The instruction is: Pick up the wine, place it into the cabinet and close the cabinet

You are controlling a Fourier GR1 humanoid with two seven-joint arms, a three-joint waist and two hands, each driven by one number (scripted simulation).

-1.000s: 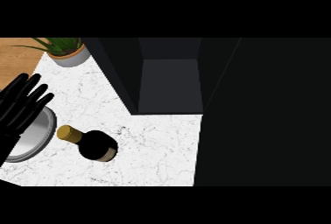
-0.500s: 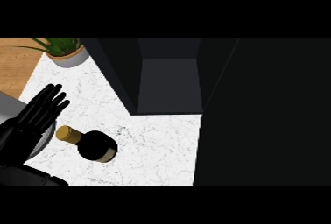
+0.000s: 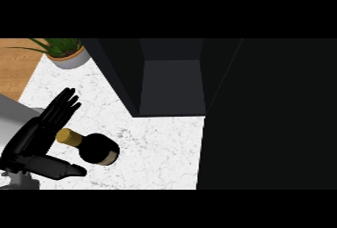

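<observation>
The wine (image 3: pixel 95 148), a dark bottle with a gold cap, is seen standing on the white marbled tabletop (image 3: pixel 158 151). Just to its left the left hand (image 3: pixel 41 133) is held with fingers (image 3: pixel 60 107) straight and spread and the thumb (image 3: pixel 63 169) stretched out below the bottle; nothing is gripped. The open cabinet (image 3: pixel 171 84), dark inside, is found above and to the right of the wine. A potted plant (image 3: pixel 66 53) is set well above the wine, at the tabletop's far corner. The right hand is not shown.

Potted plant (image 3: pixel 66 53) at marble counter (image 3: pixel 158 147) far-left corner, beside wooden surface (image 3: pixel 16 67).
</observation>
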